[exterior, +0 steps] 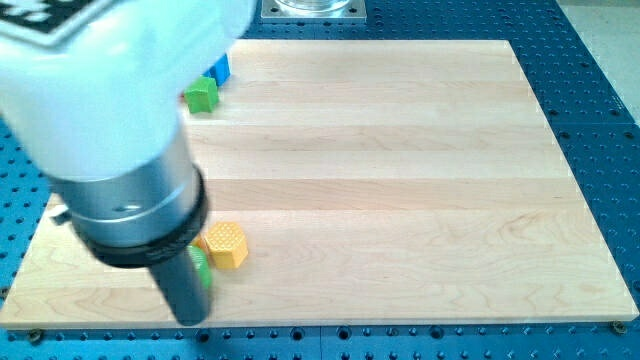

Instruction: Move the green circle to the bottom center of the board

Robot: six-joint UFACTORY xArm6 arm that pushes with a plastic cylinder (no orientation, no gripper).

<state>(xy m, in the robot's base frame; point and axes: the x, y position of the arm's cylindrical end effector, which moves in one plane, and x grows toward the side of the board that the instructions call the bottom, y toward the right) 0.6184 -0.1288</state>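
Down at the near left of the board [400,150], my tip [190,320] is a bare rod with nothing to open or close, its end resting by the near edge. Touching or just beside its right flank, the green circle [203,268] peeks out, mostly hidden. A yellow hexagon [226,245] sits just right of that. Far left, a green block [201,95] lies near a blue block [219,69], its shape partly hidden by the arm.

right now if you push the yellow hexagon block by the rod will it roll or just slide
Probably slide: the yellow hexagon block lies low on a flat face, so rolling or tipping looks unlikely. The wooden board looks smooth, so it should glide easily. An off-centre push from my tip may turn it, and the green block sits close beside it.
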